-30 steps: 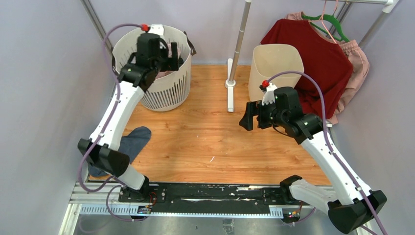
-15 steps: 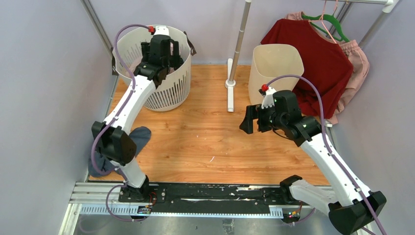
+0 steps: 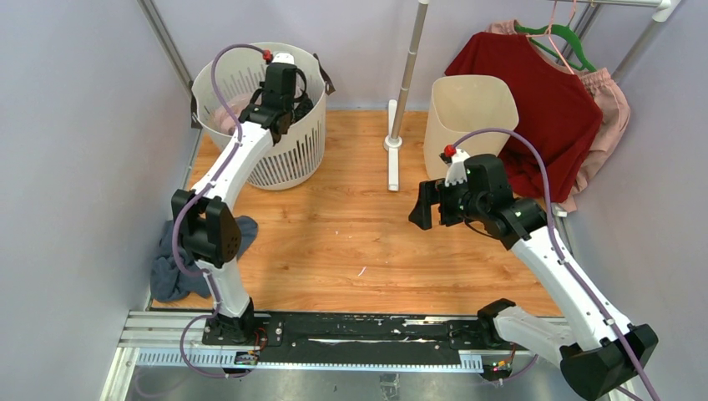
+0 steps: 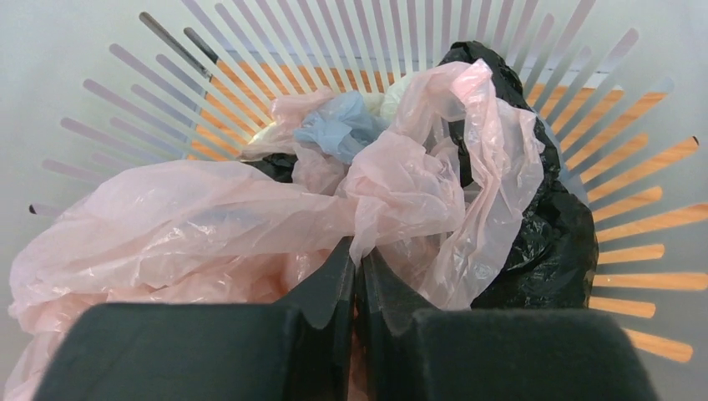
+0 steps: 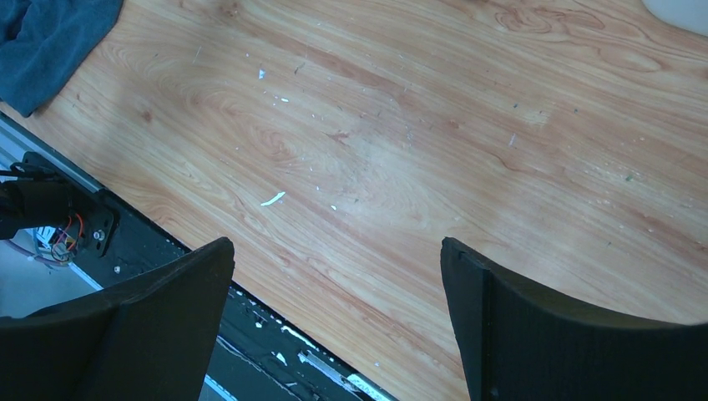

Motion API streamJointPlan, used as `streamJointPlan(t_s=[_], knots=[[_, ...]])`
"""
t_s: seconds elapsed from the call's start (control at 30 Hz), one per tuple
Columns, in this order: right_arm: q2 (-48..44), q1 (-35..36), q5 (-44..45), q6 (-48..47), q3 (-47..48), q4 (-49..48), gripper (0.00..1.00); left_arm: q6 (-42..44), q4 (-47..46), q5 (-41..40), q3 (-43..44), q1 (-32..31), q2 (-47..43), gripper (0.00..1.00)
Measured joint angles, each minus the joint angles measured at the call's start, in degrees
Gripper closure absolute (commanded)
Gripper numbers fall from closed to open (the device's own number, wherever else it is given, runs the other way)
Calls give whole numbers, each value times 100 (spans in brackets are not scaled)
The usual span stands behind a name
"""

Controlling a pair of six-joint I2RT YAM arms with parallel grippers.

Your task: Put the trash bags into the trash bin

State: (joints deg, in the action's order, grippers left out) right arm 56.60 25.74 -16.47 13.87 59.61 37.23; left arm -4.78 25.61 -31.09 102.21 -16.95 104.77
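The left hand [image 4: 357, 255] pinches the pink trash bag [image 4: 209, 209] in the slotted basket [image 3: 288, 163]. Next it should lift it to the trash bin [image 3: 472, 109]. The right hand [image 5: 336, 251] is released.

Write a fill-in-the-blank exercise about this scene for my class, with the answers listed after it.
The left tool is shut on a crinkly ____ bag. The slotted basket holding that bag is ____ in colour. The right tool hovers over the wooden table with its jaws ____.
Answers: pink; white; open.
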Motion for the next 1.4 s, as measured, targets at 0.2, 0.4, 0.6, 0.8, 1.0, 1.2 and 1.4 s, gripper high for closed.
streamJointPlan(t_s=[0.2, 0.4, 0.6, 0.8, 1.0, 1.2, 1.4], knots=[[98, 0, 7, -15, 0, -2, 3, -2, 120, 273, 0, 0, -319, 91], [173, 0, 28, -17, 0, -7, 3, 15, 404, 1019, 238, 0, -1414, 90], [199, 0, 48, -15, 0, -42, 3, 26, 544, 2083, 1180, 0, -2599, 90], [197, 0, 4, 13, 0, -90, 2, -205, 695, 3853, 1353, 7, -3357, 90], [98, 0, -555, 208, 57, -297, 3, -1062, 33, 5917, -118, 7, -3960, 90], [-378, 0, -1840, 785, 168, -988, 3, -1971, -1040, 7163, -1792, 7, -4041, 90], [-695, 2, -2675, 1434, 168, -2168, 2, -2627, -1829, 7740, -2461, -15, -4059, 90]])
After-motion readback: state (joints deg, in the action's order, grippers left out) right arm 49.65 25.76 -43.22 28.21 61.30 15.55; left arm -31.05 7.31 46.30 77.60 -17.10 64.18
